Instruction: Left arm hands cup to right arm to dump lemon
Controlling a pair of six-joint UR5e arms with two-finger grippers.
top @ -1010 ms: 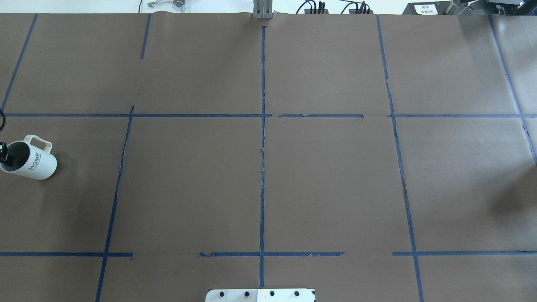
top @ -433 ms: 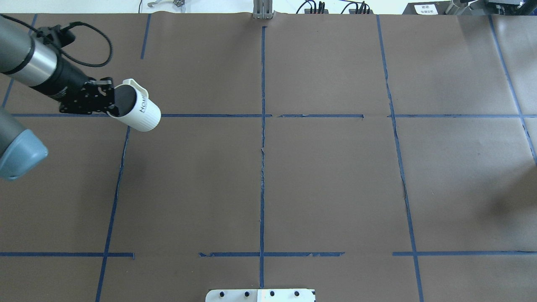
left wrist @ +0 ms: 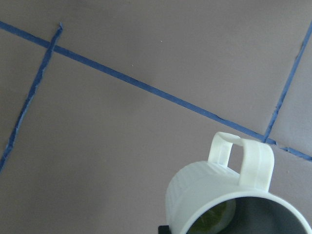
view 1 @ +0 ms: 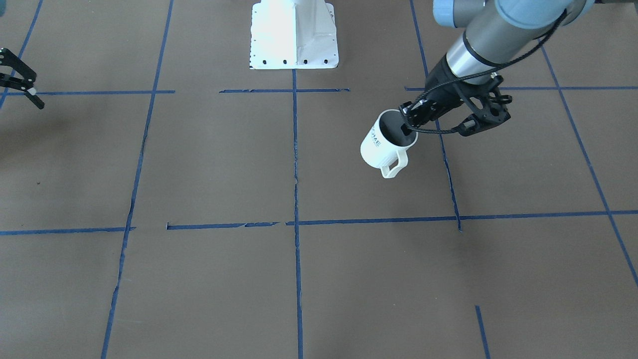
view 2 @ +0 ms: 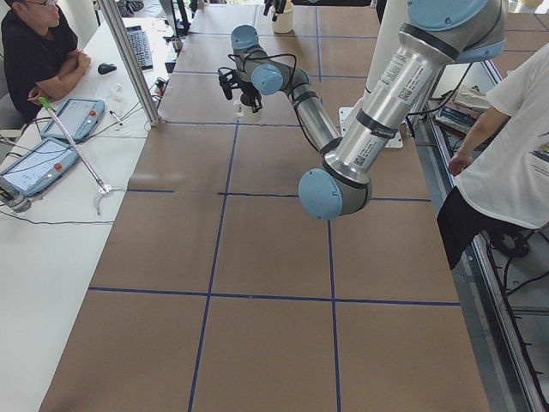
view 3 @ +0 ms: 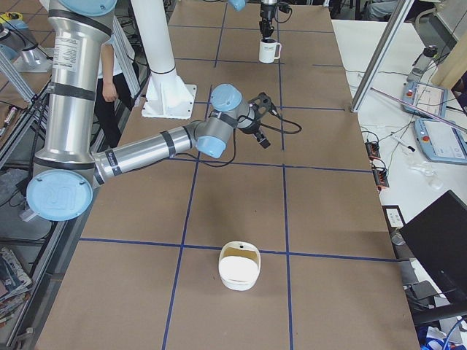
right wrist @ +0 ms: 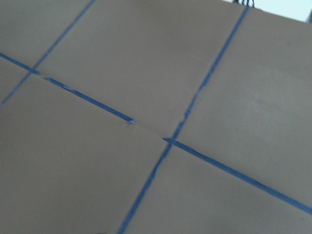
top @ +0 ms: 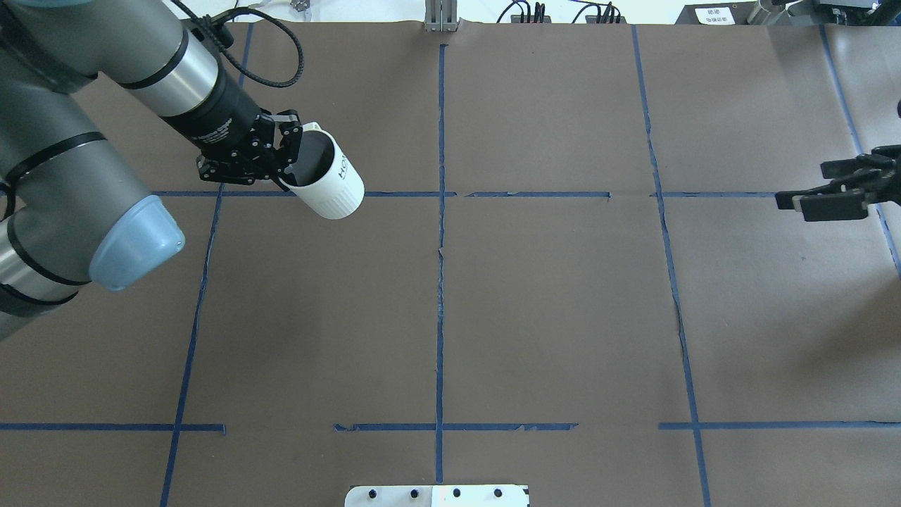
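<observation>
My left gripper [top: 288,163] is shut on the rim of the white "HOME" cup [top: 334,186], one finger inside the mouth, and holds it tilted above the table's left half. From the front, the gripper [view 1: 409,127] grips the cup [view 1: 376,147] with its handle pointing away from the robot. The left wrist view shows the cup [left wrist: 209,195] with the yellow-green lemon [left wrist: 212,220] inside. My right gripper [top: 799,199] is open and empty at the right edge of the overhead view. It also shows in the front view [view 1: 22,82]. It is far from the cup.
Brown paper with blue tape lines [top: 440,246] covers the table. The white robot base plate [view 1: 294,35] sits at the robot's side. A white tub [view 3: 239,264] stands on the table beyond my right arm. Operators are at the table's sides.
My left arm has carried the cup from the view's left edge rightward and away from the robot. My right gripper has come into view at the right edge.
</observation>
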